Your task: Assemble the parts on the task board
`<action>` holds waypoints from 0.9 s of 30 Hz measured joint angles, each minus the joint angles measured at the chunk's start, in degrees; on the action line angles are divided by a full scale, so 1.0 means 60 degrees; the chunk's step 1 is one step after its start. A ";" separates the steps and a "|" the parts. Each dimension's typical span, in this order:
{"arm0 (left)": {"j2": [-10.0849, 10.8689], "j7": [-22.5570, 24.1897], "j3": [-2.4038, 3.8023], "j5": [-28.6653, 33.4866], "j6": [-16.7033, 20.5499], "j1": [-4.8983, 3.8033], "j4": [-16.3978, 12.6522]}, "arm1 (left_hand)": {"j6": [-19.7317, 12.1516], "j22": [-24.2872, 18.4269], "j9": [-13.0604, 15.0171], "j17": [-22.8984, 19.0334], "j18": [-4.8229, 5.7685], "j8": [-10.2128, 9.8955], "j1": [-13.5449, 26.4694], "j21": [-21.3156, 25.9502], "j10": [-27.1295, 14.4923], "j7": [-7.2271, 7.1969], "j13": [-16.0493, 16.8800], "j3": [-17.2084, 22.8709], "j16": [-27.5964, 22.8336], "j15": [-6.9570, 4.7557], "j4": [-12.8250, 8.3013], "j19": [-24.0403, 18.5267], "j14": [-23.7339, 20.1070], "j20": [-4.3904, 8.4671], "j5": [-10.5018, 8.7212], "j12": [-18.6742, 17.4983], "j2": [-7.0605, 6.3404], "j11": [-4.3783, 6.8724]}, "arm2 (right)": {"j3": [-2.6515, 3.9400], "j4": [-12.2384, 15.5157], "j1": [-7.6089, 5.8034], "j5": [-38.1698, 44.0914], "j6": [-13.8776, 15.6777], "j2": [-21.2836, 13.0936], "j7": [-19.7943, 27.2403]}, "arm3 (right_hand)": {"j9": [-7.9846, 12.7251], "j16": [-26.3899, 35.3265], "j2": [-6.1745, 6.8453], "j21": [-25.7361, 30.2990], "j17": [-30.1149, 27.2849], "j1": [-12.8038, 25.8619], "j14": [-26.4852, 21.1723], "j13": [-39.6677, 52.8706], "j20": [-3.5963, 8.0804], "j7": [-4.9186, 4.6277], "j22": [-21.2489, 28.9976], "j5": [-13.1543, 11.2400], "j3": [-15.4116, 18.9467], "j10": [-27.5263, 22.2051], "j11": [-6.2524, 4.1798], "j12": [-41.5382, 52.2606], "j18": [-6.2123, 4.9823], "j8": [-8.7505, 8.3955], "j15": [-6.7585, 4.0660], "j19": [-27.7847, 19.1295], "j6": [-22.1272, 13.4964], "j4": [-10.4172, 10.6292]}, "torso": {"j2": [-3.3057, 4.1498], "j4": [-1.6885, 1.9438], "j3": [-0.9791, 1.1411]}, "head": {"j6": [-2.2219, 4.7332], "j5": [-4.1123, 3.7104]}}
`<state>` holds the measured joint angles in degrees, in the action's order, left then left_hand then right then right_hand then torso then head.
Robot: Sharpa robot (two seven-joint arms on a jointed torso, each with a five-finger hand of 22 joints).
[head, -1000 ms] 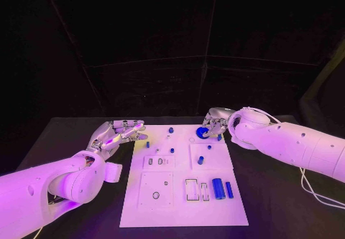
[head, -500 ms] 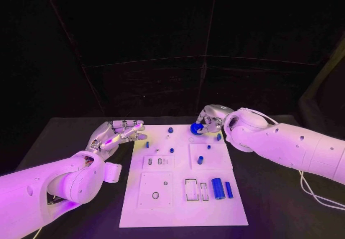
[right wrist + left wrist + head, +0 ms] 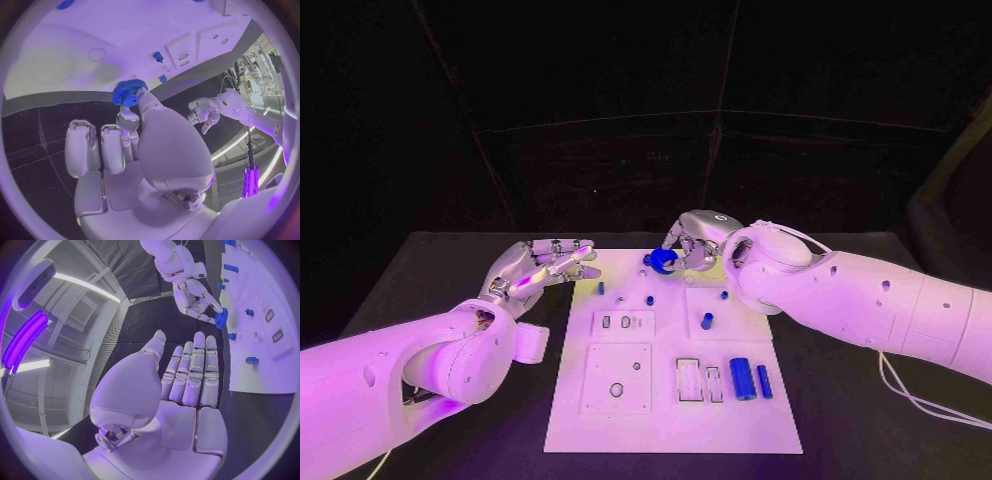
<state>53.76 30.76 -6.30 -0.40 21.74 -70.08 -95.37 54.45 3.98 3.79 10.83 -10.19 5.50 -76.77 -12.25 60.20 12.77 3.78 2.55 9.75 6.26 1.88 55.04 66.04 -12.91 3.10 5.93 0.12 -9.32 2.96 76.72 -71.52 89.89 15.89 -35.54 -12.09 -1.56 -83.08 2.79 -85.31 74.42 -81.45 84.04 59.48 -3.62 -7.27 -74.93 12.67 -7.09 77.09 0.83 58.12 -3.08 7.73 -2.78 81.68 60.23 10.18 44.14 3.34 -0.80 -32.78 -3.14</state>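
The white task board lies in the middle of the black table. My right hand pinches a blue gear above the board's far edge; the right wrist view shows the gear at the tips of a finger and the thumb. My left hand hovers open beside the board's far left corner, fingers straight and together, holding nothing. Small blue pegs stand on the board, and blue cylinders lie at its near right.
Recessed slots and a plate with an oval hole sit in the board's near half. Bare black table lies on both sides of the board. The left wrist view shows the right hand with the gear over the board.
My right hand has carried the blue gear leftward along the board's far edge. The left hand has hardly moved.
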 measured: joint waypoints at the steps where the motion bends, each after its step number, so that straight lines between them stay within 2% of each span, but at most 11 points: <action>1: -0.0002 -0.0001 0.0000 0.0000 -0.0001 0.0000 0.0000 | 0.0000 0.0000 0.0000 0.0000 0.0000 0.0000 0.0000 0.0000 0.0000 0.0000 0.0000 0.0000 0.0000 0.0000 0.0000 0.0000 0.0000 0.0000 0.0000 0.0000 0.0000 0.0000 | -0.0008 -0.0031 0.0003 0.0034 0.0004 0.0097 -0.0028 | 0.0000 0.0000 0.0011 0.0000 0.0000 0.0012 0.0000 0.0000 0.0008 0.0000 0.0000 0.0000 -0.0155 0.0000 0.0000 0.0000 0.0000 -0.0020 0.0000 0.0008 0.0000 0.0155 | 0.0002 0.0000 0.0000 | 0.0000 0.0012; 3: -0.0009 -0.0002 0.0000 0.0000 -0.0003 0.0000 0.0003 | 0.0000 0.0000 0.0000 0.0000 0.0000 0.0000 0.0000 0.0000 0.0000 0.0000 0.0000 0.0000 0.0000 0.0000 0.0000 0.0000 0.0000 0.0000 0.0000 0.0000 0.0000 0.0000 | -0.0026 -0.0119 0.0016 0.0118 0.0006 0.0323 -0.0092 | 0.0000 0.0001 0.0037 0.0000 0.0000 0.0038 0.0000 0.0000 0.0008 0.0000 0.0000 0.0000 -0.0171 0.0000 0.0000 0.0000 0.0000 -0.0037 0.0000 0.0008 0.0000 0.0170 | 0.0004 0.0000 0.0001 | -0.0004 0.0031; 7: -0.0017 -0.0005 0.0000 -0.0001 -0.0006 0.0000 0.0010 | 0.0000 0.0001 0.0000 -0.0001 0.0001 0.0000 0.0000 0.0000 0.0000 0.0000 0.0000 0.0000 0.0000 0.0000 0.0000 0.0000 0.0000 0.0000 0.0000 0.0000 0.0000 0.0000 | -0.0147 -0.0270 0.0048 0.0276 -0.0019 0.0640 -0.0203 | 0.0000 0.0001 0.0048 0.0000 -0.0001 0.0049 0.0000 0.0000 0.0008 0.0000 0.0000 0.0000 -0.0270 0.0000 0.0000 -0.0022 0.0000 -0.0075 0.0000 0.0008 0.0000 0.0194 | 0.0008 0.0003 0.0006 | -0.0025 0.0040; 10: -0.0019 -0.0006 0.0000 -0.0001 -0.0009 -0.0001 0.0011 | 0.0000 0.0001 0.0000 -0.0001 0.0000 0.0000 0.0000 0.0000 0.0000 0.0000 0.0000 0.0000 0.0000 0.0000 0.0000 0.0000 0.0000 0.0000 0.0000 0.0000 0.0000 0.0000 | -0.0196 -0.0400 0.0069 0.0381 -0.0061 0.0797 -0.0271 | 0.0000 0.0001 0.0048 0.0000 -0.0001 0.0050 0.0000 -0.0022 0.0008 0.0000 0.0001 -0.0001 -0.0287 0.0000 0.0000 -0.0058 0.0000 -0.0109 0.0001 0.0008 0.0000 0.0210 | 0.0008 0.0006 0.0006 | -0.0035 0.0040; 17: -0.0027 -0.0009 0.0000 -0.0001 -0.0016 -0.0001 0.0024 | 0.0000 0.0001 0.0000 0.0009 0.0000 0.0000 0.0000 0.0000 0.0000 0.0000 0.0000 0.0000 0.0000 0.0000 0.0000 0.0000 0.0000 0.0000 0.0000 -0.0038 0.0000 0.0000 | -0.0238 -0.0614 0.0167 0.0627 -0.0257 0.1121 -0.0405 | 0.0000 0.0002 0.0128 0.0000 0.0050 0.0128 0.0000 -0.0120 0.0008 0.0000 0.0001 -0.0037 -0.0367 -0.0037 0.0037 -0.0233 -0.0001 -0.0130 0.0001 0.0008 0.0001 0.0226 | 0.0008 0.0003 0.0019 | -0.0041 0.0068; 24: -0.0037 -0.0010 0.0001 -0.0001 -0.0020 -0.0002 0.0037 | 0.0000 0.0002 0.0000 0.0008 0.0000 0.0000 0.0000 0.0000 0.0000 0.0000 0.0001 0.0000 0.0000 0.0000 0.0000 0.0000 0.0000 0.0000 0.0000 -0.0037 0.0000 0.0000 | -0.0237 -0.0799 0.0178 0.0891 -0.0271 0.1354 -0.0612 | -0.0023 -0.0037 0.0390 0.0000 0.0087 0.0391 0.0000 -0.0457 -0.0013 0.0013 0.0002 -0.0142 -0.0392 -0.0261 0.0151 -0.0688 -0.0001 -0.0375 0.0002 0.0028 0.0118 0.0235 | 0.0008 -0.0005 0.0021 | -0.0041 0.0071; 25: -0.0038 -0.0010 0.0001 -0.0001 -0.0020 -0.0002 0.0040 | 0.0000 0.0002 0.0000 0.0008 0.0000 0.0000 0.0000 0.0000 0.0000 0.0000 0.0001 0.0000 0.0000 0.0000 0.0000 0.0000 0.0000 0.0000 0.0000 -0.0038 0.0000 0.0000 | -0.0237 -0.0813 0.0178 0.0928 -0.0251 0.1372 -0.0646 | -0.0264 -0.0037 0.0439 0.0000 0.0087 0.0440 -0.0026 -0.0480 -0.0027 0.0018 0.0002 -0.0210 -0.0424 -0.0284 0.0174 -0.0723 -0.0002 -0.0428 0.0028 0.0042 0.0121 0.0254 | 0.0008 -0.0005 0.0021 | -0.0038 0.0071; 27: -0.0040 -0.0011 0.0001 -0.0001 -0.0021 -0.0002 0.0046 | 0.0000 0.0002 0.0000 0.0008 0.0000 0.0001 0.0000 0.0000 0.0000 0.0000 0.0001 0.0000 0.0000 0.0000 0.0000 0.0000 0.0000 0.0000 0.0000 -0.0038 0.0000 0.0000 | -0.0237 -0.0845 0.0180 0.1008 -0.0200 0.1403 -0.0725 | -0.0368 -0.0037 0.0478 0.0000 0.0087 0.0480 0.0001 -0.0518 -0.0056 0.0042 0.0002 -0.0302 -0.0431 -0.0321 0.0210 -0.0781 -0.0001 -0.0517 0.0076 0.0013 0.0019 0.0251 | 0.0008 -0.0005 0.0021 | -0.0033 0.0071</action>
<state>53.52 30.70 -6.29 -0.41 21.61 -70.09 -95.09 54.45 3.99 3.79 10.88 -10.19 5.51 -76.77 -12.25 60.20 12.77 3.79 2.55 9.75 6.26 1.89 55.04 66.05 -12.91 3.10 5.70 0.12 -9.32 1.54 71.65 -70.44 95.94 14.69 -27.13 -16.44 -3.77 -83.31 5.66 -85.31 74.94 -78.57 84.05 56.37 -3.96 -7.02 -74.92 10.86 -9.68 75.16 2.09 53.43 -3.09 4.63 -2.32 81.76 60.34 11.68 44.19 3.31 -0.68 -32.98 -2.71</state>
